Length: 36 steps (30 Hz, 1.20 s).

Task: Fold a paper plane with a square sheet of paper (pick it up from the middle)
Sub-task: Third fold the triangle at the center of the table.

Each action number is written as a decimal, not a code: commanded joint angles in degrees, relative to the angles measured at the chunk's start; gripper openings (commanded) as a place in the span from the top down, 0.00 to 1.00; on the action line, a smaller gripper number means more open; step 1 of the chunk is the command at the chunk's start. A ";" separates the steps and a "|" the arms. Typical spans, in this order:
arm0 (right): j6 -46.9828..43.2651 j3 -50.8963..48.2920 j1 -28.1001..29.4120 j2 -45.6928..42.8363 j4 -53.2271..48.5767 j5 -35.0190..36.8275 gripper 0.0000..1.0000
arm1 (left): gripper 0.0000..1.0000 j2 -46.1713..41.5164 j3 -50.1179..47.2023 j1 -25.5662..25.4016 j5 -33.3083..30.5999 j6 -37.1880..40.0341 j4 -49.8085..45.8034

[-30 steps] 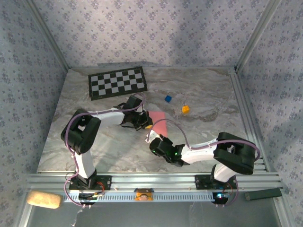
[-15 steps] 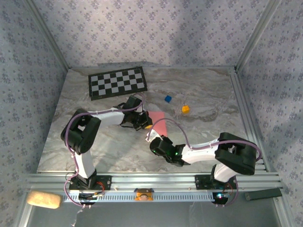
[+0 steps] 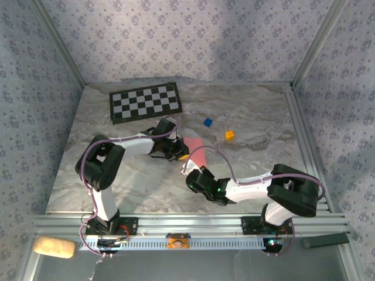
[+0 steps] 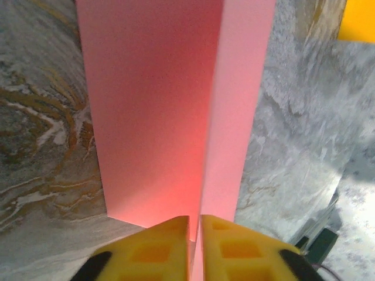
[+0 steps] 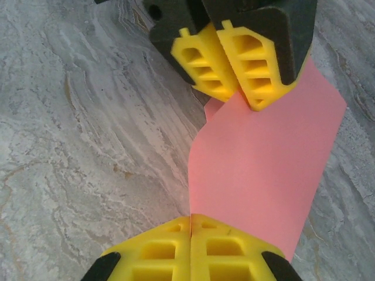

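The square sheet of paper (image 3: 197, 150) is salmon-pink and folded along a centre crease, lifted off the marble table between both grippers. In the left wrist view the sheet (image 4: 158, 105) hangs in two panels, and its fold runs into the narrow slit between my left gripper (image 4: 195, 221) jaws. My left gripper (image 3: 181, 154) is at the paper's left side, close to the near edge. My right gripper (image 5: 191, 220) is shut tight on the near edge of the sheet (image 5: 263, 170), with the left gripper's fingers (image 5: 234, 64) on the paper close by. In the top view my right gripper (image 3: 188, 171) sits just below the paper.
A black-and-white checkerboard mat (image 3: 145, 101) lies at the back left. A small blue block (image 3: 208, 122) and an orange block (image 3: 229, 135) sit right of the paper; the orange block (image 4: 357, 17) shows at the left wrist view's corner. Aluminium rails edge the table.
My right gripper's jaws have come together on the paper's near edge. The left jaws have eased apart by a sliver. Neither arm has shifted noticeably.
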 commanded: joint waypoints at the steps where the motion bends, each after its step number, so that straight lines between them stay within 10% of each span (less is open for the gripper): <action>1: 3.14 -0.37 -1.34 -2.75 -1.31 -3.95 1.00 | 0.76 -2.76 1.18 0.38 -1.86 2.27 -3.93; 7: 7.76 -0.97 -8.19 -5.78 -1.12 -24.65 1.00 | 0.54 -6.23 3.94 1.07 -10.88 6.18 -13.15; 20: 20.82 1.06 -24.09 -4.35 -0.88 -57.00 1.00 | 0.61 -7.39 7.63 2.61 -10.91 9.17 -14.37; 36: 24.35 1.44 -26.53 1.56 3.12 -65.58 1.00 | 0.84 4.04 15.03 1.35 -2.44 10.44 -13.21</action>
